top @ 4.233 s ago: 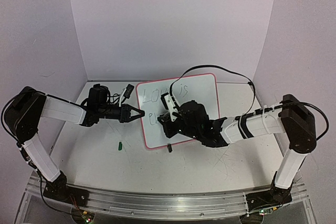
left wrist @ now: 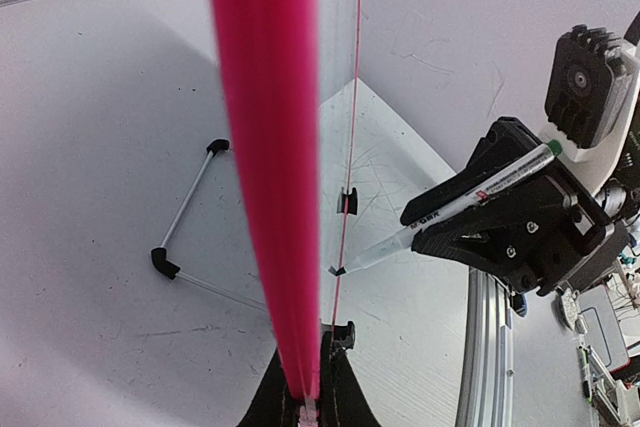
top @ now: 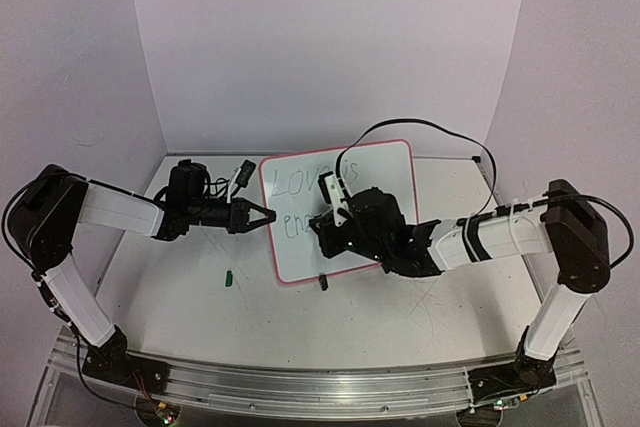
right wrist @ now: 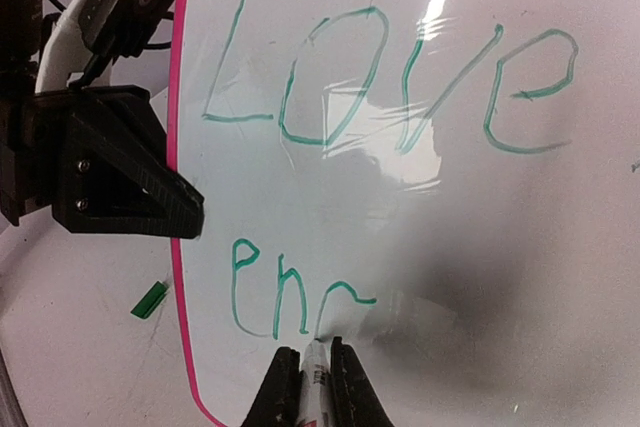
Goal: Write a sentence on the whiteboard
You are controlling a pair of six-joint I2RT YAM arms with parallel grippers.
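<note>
our left hand [top: 262, 217] clenched the whiteboard [top: 385, 172] by its pink edge; our right hand [right wrist: 306, 372] gripped a marker [left wrist: 470, 202], tip touching the sentence [right wrist: 380, 77] (lower line, after "en").

The whiteboard [top: 385, 172] stands mid-worktop [top: 180, 317]. Left fingers [top: 256, 210] meet its nine-o'clock edge and right fingers [top: 320, 230] are at its lower writing. A small green object [top: 228, 277] lies at seven o'clock.

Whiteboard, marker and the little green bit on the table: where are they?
whiteboard [right wrist: 520, 247]: right wrist view, bare white face.
marker [left wrist: 445, 209]: left wrist view, middle of its barrel.
green bit [top: 228, 277]: top view, its middle.
</note>
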